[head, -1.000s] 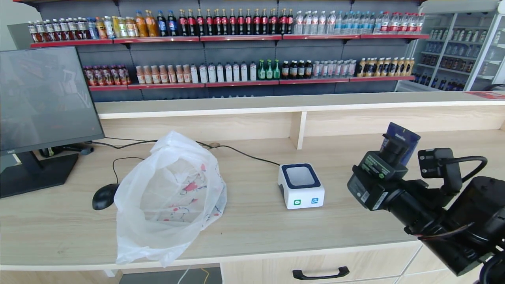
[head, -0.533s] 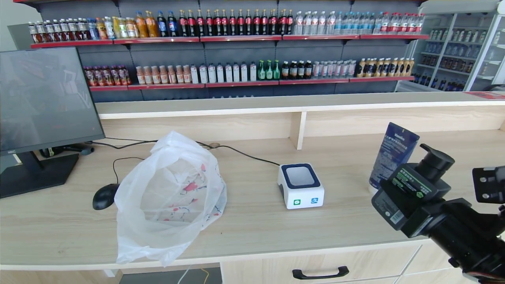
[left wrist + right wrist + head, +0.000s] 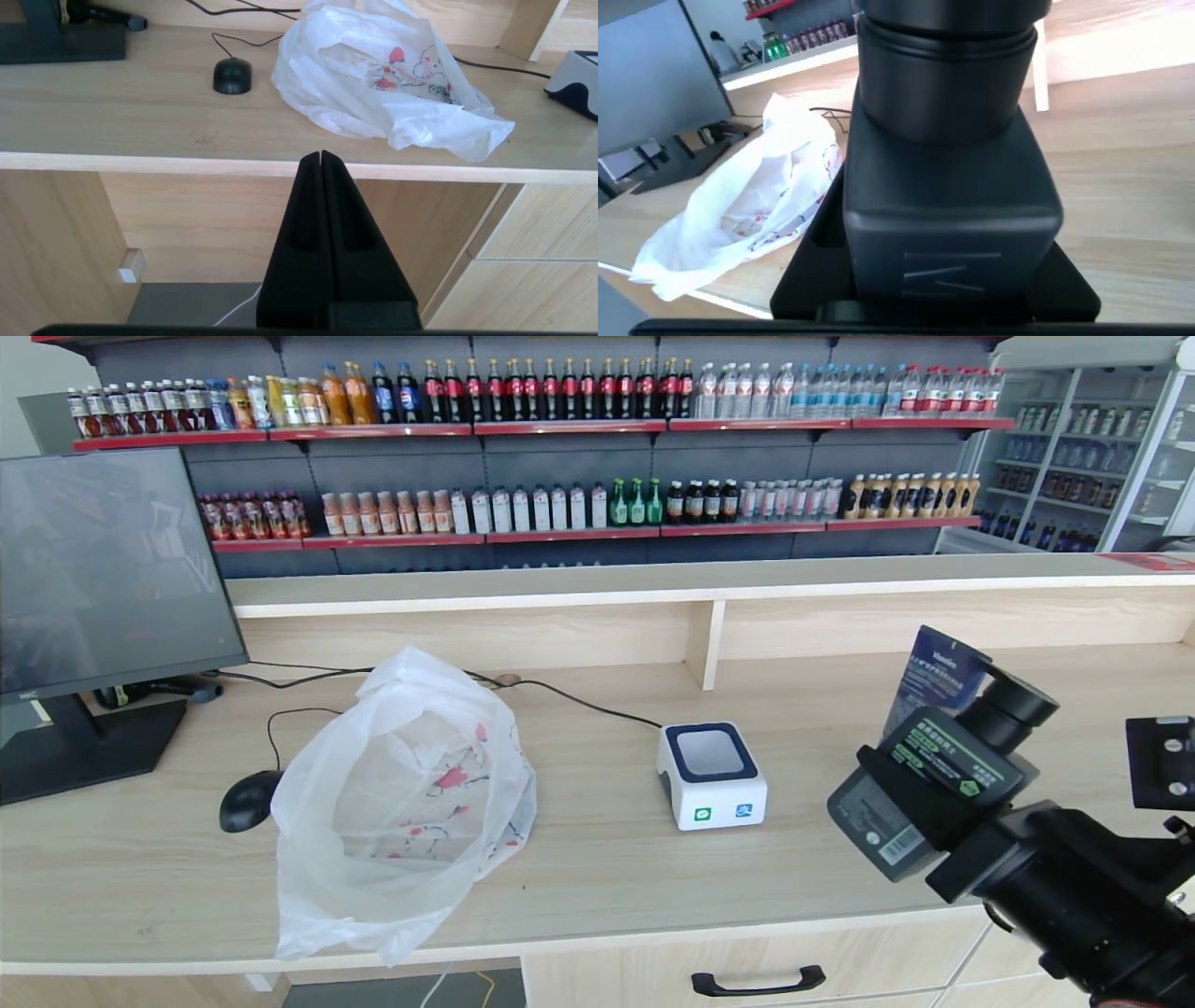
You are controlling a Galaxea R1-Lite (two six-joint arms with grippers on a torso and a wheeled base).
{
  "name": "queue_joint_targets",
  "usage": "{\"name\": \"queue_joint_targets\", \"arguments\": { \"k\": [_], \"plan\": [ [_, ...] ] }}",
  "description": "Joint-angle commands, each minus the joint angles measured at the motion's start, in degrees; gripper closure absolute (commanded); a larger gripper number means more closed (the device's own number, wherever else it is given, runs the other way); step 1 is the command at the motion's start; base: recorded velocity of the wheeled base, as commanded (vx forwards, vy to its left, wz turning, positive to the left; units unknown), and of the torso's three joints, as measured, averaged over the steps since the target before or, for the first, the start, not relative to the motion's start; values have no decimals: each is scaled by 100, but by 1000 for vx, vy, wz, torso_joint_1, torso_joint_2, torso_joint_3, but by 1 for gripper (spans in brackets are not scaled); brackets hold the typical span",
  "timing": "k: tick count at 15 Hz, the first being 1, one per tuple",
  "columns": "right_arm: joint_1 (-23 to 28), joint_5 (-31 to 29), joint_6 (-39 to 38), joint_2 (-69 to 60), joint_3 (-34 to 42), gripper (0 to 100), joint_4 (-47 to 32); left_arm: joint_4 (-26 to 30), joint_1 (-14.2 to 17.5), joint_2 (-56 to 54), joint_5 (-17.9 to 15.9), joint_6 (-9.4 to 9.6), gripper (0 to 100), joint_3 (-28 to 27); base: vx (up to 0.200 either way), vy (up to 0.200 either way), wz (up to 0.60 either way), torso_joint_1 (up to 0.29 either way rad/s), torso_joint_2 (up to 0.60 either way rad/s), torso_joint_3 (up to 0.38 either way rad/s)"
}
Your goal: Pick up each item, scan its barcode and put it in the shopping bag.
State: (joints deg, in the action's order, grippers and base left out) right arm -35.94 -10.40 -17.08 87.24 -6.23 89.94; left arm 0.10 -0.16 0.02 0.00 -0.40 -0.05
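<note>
My right gripper (image 3: 954, 847) is shut on a black bottle (image 3: 934, 770) with a green-and-black label, held tilted above the counter's front right, a barcode showing on its lower end. In the right wrist view the black bottle (image 3: 948, 159) is close up. It hangs to the right of the white scanner (image 3: 711, 775). A dark blue tube (image 3: 941, 674) stands behind the bottle. The white shopping bag (image 3: 401, 812) lies open at the counter's left centre. My left gripper (image 3: 322, 177) is shut with nothing in it, below the counter's front edge and short of the shopping bag (image 3: 374, 70).
A black mouse (image 3: 247, 800) lies left of the bag, and a monitor (image 3: 103, 569) stands at the far left. Cables run behind the bag to the scanner. A raised wooden shelf (image 3: 709, 583) borders the counter's back. A drawer handle (image 3: 758, 982) sits below the front edge.
My right gripper, still holding the black bottle, swung right and down, then came back left and up. The bottle is now turned so its barcode end faces the scanner side. Nothing else moved.
</note>
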Motion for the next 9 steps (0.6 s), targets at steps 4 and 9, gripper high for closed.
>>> {"name": "queue_joint_targets", "arguments": {
  "k": [4,9],
  "plan": [
    [-845,1013,-806,197,-546,100,6,-1,-2,-2,0,-4,100,-4,0,0,0,0,0,0],
    [-1100,1892,-1693,356,-1442,100,6,-1,-2,-2,0,-4,100,5,0,0,0,0,0,0]
  ]
}}
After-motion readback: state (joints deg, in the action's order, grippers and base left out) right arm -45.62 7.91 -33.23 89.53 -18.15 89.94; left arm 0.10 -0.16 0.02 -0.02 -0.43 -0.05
